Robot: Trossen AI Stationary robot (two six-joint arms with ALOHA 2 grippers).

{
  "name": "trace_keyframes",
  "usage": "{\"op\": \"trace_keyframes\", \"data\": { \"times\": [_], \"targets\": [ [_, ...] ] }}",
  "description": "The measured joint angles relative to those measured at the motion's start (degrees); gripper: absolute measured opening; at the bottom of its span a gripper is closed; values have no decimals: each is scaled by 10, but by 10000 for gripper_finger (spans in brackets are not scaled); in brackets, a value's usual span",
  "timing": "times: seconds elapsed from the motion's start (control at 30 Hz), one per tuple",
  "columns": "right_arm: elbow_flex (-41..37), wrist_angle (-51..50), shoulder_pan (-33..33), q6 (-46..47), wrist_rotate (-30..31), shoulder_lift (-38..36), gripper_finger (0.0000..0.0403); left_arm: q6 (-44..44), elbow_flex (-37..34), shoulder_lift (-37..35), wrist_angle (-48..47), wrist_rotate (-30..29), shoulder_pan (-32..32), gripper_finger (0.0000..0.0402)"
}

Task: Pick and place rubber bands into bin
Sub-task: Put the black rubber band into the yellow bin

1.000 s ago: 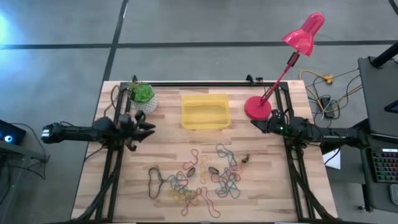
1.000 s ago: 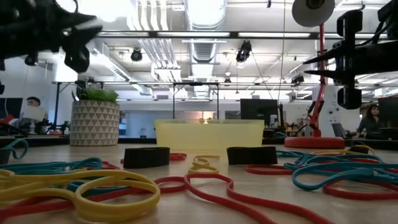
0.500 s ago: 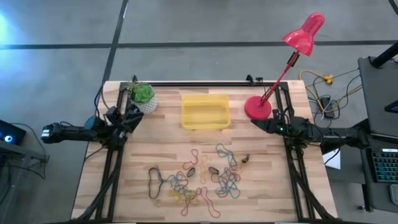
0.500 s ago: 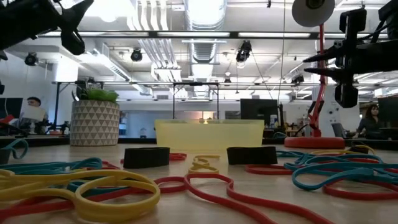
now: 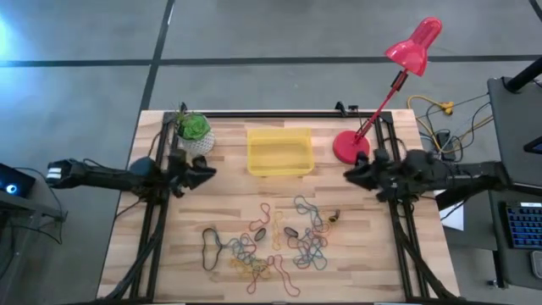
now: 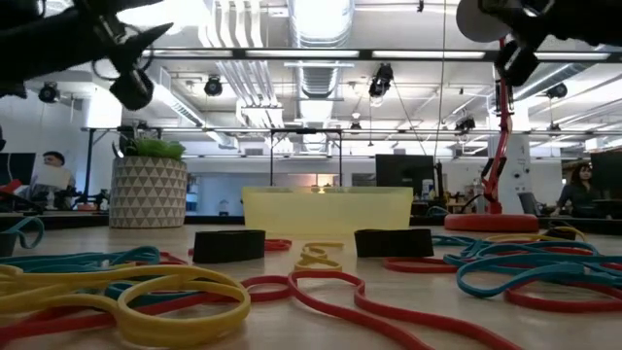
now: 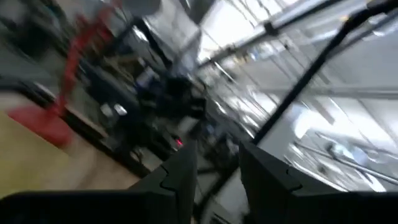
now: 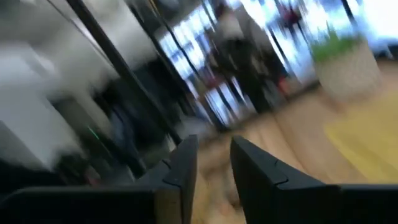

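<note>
The rubber bands [image 5: 273, 241] lie in a loose, many-coloured tangle on the near half of the wooden table, and they fill the foreground of the low view [image 6: 175, 292]. The yellow translucent bin [image 5: 279, 151] stands flat on the table's far middle, also visible in the low view [image 6: 326, 209]. My left gripper [image 5: 206, 174] hovers left of the bin, above the table, fingers open by a narrow gap [image 7: 217, 168]. My right gripper [image 5: 349, 174] hangs high, right of the bin and near the lamp base, also narrowly open [image 8: 214, 163]. Neither one touches anything.
A red desk lamp [image 5: 351, 146] stands right of the bin, its head reaching past the far edge. A white plant pot [image 5: 195, 134] sits at the far left. A few small dark pieces [image 5: 290, 230] lie among the bands. Bare wood shows between bin and bands.
My right gripper has risen, climbing to the top of the low view, and shifted slightly toward the near edge. My left gripper drew back toward the plant pot and tipped, then swung out again toward the table's middle. The bands and the bin have not moved.
</note>
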Motion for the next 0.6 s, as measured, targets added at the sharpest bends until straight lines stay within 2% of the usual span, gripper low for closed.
{"op": "trace_keyframes", "data": {
  "times": [0.2,0.23,0.3,0.37,0.43,0.6],
  "targets": [
    [155,-116,33,-78,-8,177,137,63,79,153,25,9,0,104],
    [181,-149,38,-89,-11,203,144,63,93,172,22,30,1,104],
    [235,-238,47,-109,-23,247,156,62,130,204,19,110,0,104],
    [289,-362,59,-128,-26,287,168,29,161,229,-45,197,-2,104],
    [335,-477,70,-143,-24,320,177,14,190,251,-142,241,-9,104],
    [394,-677,95,-178,36,361,179,61,250,266,-361,261,-38,104]
  ]
}}
